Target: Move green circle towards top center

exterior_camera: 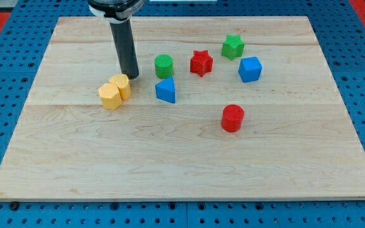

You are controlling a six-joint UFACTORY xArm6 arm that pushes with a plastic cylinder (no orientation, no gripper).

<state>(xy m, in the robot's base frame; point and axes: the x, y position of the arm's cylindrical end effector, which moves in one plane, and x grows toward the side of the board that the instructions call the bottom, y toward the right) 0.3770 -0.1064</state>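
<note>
The green circle stands on the wooden board, left of centre in the upper half. My tip touches the board just left of it, a small gap apart, and right above the yellow blocks. The rod rises from there to the view's top edge.
Two yellow blocks sit touching each other, below-left of my tip. A blue triangle lies just below the green circle. A red star, a green star and a blue cube lie to the right. A red cylinder lies lower right.
</note>
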